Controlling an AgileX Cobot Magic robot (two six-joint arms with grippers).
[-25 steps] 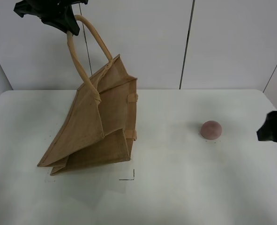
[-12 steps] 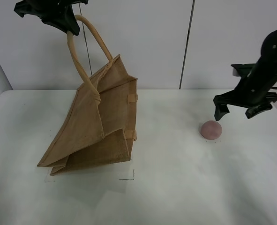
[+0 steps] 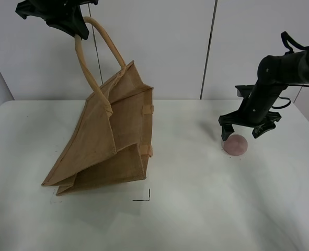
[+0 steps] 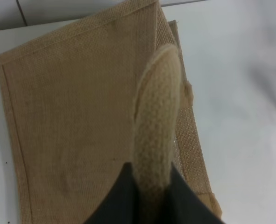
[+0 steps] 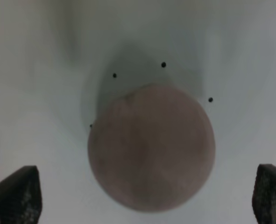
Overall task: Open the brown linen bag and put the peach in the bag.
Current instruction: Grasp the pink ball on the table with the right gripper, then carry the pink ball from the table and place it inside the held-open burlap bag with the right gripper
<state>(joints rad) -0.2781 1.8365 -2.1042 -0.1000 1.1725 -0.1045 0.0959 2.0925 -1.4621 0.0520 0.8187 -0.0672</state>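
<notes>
The brown linen bag stands tilted on the white table, held up by one beige loop handle. My left gripper is shut on that handle high at the upper left; the left wrist view shows the handle pinched between the dark fingers above the bag's side. The peach lies on the table at the right. My right gripper is open just above it, one finger on each side. In the right wrist view the peach sits centred between the fingertips.
A white panelled wall runs behind the table. A small black corner mark lies on the table in front of the bag. Small black dots ring the peach's spot.
My right arm has swung in from the right edge and come down over the peach, gripper open. The left gripper and the bag have not moved.
</notes>
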